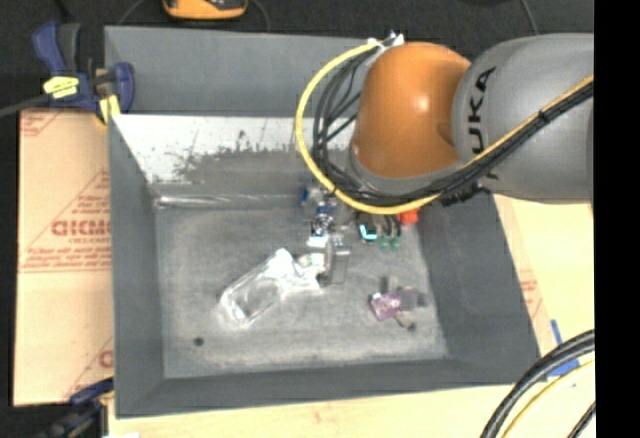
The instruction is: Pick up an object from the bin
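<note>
Jaws apart or together, I can't tell under that wrist: the gripper (328, 266) hangs low in the middle of the bin (135, 306), its tip right at the end of a clear crumpled plastic pack (262, 290) that runs off toward eight o'clock. Nothing looks lifted yet, so grasp and raise are, I'd say, all to come. A small purple piece (385, 304) sits at the gripper's four o'clock, teal and red bits (385, 232) at two.

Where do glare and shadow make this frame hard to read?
Camera view: highlights glint off the clear plastic piece on the bin floor, so its outline fades into the grey. Camera view: the back wall reflects a bright, streaky band. Camera view: the arm shades the small green and red bits just right of the gripper.
</note>
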